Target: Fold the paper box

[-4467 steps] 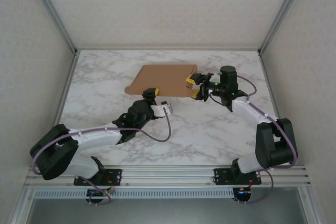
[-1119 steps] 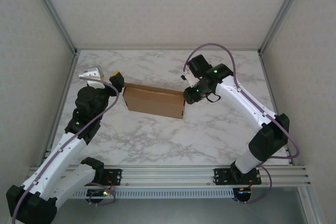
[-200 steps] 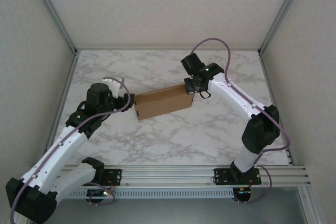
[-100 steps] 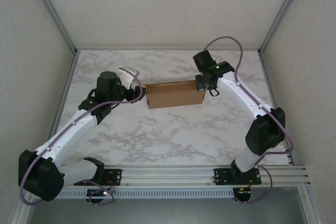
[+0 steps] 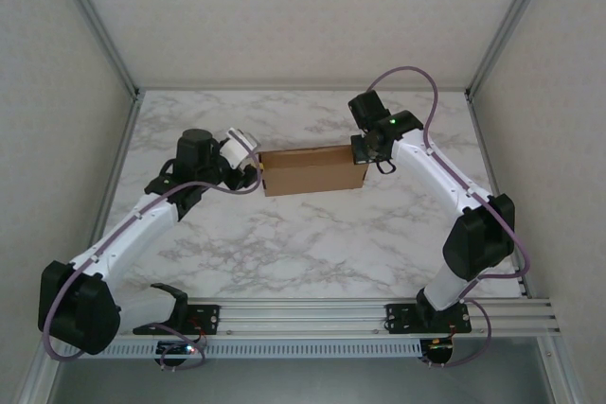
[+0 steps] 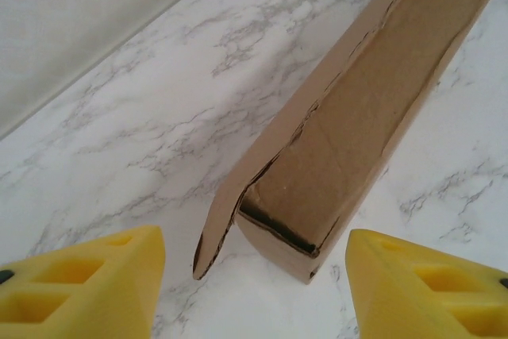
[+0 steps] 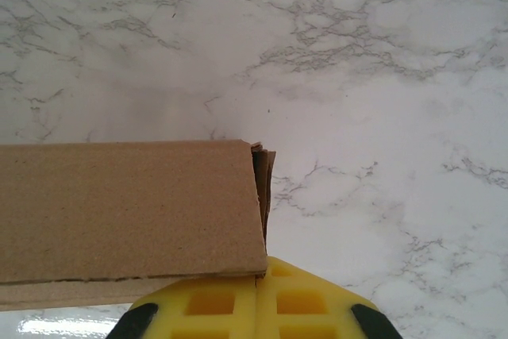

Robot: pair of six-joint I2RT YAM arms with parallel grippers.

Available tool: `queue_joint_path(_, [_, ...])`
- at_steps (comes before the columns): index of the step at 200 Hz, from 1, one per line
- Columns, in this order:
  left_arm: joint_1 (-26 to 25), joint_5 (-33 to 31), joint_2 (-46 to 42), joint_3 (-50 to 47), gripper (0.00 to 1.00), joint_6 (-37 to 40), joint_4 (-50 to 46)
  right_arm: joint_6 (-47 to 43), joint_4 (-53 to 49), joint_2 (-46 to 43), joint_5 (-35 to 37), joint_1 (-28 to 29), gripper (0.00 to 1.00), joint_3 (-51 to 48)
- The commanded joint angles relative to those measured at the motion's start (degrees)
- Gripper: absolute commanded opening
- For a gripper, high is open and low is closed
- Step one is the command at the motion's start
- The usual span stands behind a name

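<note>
Right fingers (image 7: 305, 305) together, touching paper box (image 7: 127, 208)

White marbled table (image 5: 312, 243), pale textured walls (image 5: 303, 7), aluminium frame posts (image 5: 95, 21)

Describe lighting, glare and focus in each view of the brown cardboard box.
Top external: even, diffuse light, faint shadow beside the brown cardboard paper box on the white marble table. Left wrist: the box's end is sharp, but the left gripper has blurred yellow fingers at the bottom corners. Right wrist: a bright glare patch on the marble below the box, bottom left.
</note>
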Motion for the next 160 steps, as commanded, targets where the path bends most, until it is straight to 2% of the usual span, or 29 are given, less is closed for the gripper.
queue_joint_path(1, [0.10,-5.08,0.62,0.06,0.61,3.42,1.00,-0.32,0.39,-1.90,-1.02,0.04,0.02,-1.37])
queue_joint_path(28, [1.31,-7.71,1.99,0.41,0.59,1.36,3.03,-0.32,0.39,-1.75,-1.47,0.07,0.02,-1.48])
queue_joint_path(82, [1.64,-3.68,5.45,2.13,0.52,-0.31,3.97,-0.24,0.58,-1.82,-1.98,0.06,0.02,-1.39])
queue_joint_path(116, [1.57,-2.11,7.95,3.76,0.36,-3.40,5.11,-0.20,0.44,-1.64,-2.91,0.02,0.02,-1.04])
queue_joint_path(160, [1.36,0.99,8.38,5.62,0.20,-6.05,5.09,-0.15,0.04,-1.43,-3.20,0.15,0.01,-0.91])
